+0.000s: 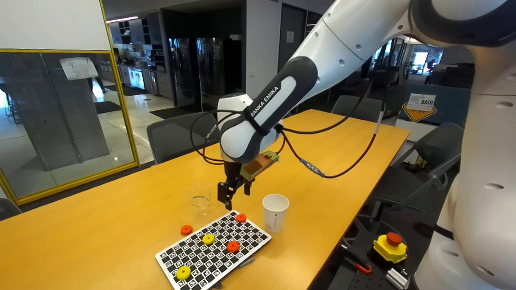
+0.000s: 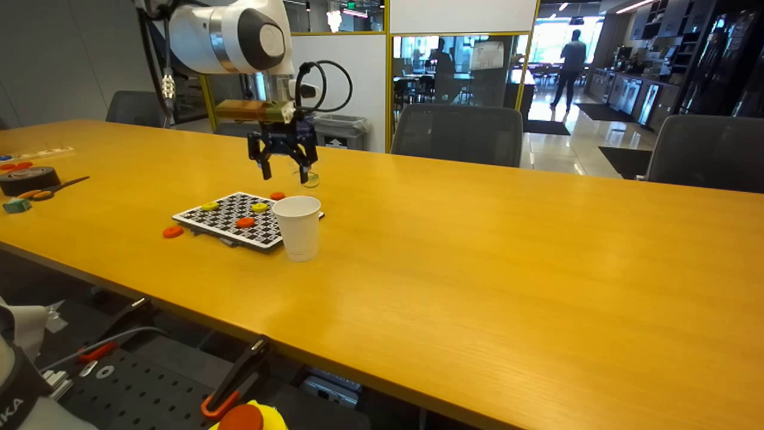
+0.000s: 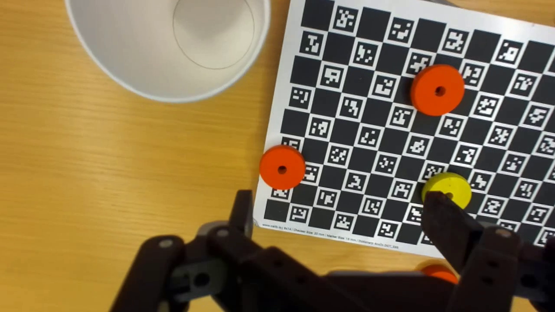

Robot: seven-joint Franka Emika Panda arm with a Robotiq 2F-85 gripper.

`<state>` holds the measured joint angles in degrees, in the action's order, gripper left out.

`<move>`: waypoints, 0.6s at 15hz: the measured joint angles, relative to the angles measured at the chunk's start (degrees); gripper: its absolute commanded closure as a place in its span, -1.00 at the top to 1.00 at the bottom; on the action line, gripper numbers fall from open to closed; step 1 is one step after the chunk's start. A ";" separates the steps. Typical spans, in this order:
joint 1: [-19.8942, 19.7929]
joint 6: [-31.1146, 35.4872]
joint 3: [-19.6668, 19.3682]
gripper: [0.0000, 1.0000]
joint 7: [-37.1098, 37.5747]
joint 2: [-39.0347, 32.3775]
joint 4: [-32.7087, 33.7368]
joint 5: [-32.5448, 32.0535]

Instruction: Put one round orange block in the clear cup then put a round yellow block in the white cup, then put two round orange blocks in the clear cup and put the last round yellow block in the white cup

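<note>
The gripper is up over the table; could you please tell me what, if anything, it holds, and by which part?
Nothing is held: the gripper hangs open, with nothing clamped between its jaws.

"RANKA EMIKA" is read on arm (image 1: pixel 298 80); "BAIR" on white sheet (image 1: pixel 422 102); "www.calib.io" is printed on checkered board (image 3: pixel 368 135).

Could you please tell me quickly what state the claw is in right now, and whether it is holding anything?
Claw: open wide, holding nothing.
</note>
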<state>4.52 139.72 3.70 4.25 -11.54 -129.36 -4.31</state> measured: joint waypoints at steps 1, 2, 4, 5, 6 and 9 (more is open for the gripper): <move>-0.09 0.87 -0.19 1.00 -0.37 -1.66 0.55 0.00; -0.26 1.78 -0.33 1.00 -0.83 -3.24 1.04 0.12; -0.76 3.51 -0.41 1.00 -1.55 -5.76 1.66 0.54; -0.97 4.15 -0.44 1.00 -1.74 -6.79 1.86 0.59; -1.12 4.72 -0.51 1.00 -1.82 -7.70 2.03 0.59; -1.50 5.92 -0.54 1.00 -2.07 -9.95 2.51 0.89</move>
<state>3.02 145.64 3.16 2.19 -21.49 -126.85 -3.42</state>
